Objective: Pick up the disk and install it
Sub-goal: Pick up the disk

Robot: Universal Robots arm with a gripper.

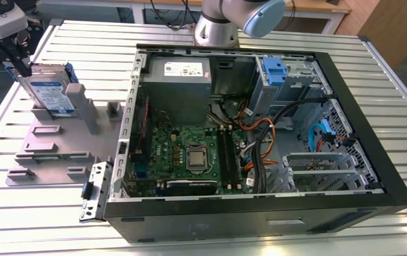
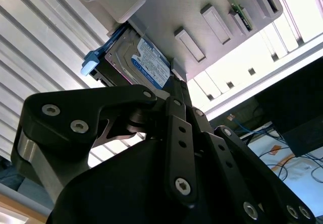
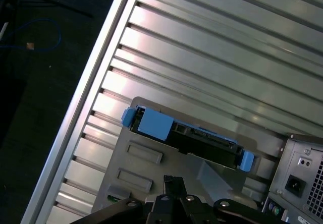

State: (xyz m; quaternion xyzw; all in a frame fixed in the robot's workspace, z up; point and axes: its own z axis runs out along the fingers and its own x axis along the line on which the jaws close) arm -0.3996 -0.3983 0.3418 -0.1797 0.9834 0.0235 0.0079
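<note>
The black pincer [image 1: 24,68], spread or pressed together I cannot tell, hangs near the upright silver, blue-bracketed disk [image 1: 49,93]; a skewed approach might topple it.

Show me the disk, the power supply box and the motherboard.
the disk [image 1: 48,92]: exterior view, on its white-and-blue label.
the power supply box [image 1: 182,68]: exterior view, on its white sticker.
the motherboard [image 1: 194,157]: exterior view, on its processor socket.

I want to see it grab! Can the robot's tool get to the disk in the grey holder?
Probably yes. The tool hangs right by the top of the disk, which stands upright in the grey holder, top edge uncovered.
</note>
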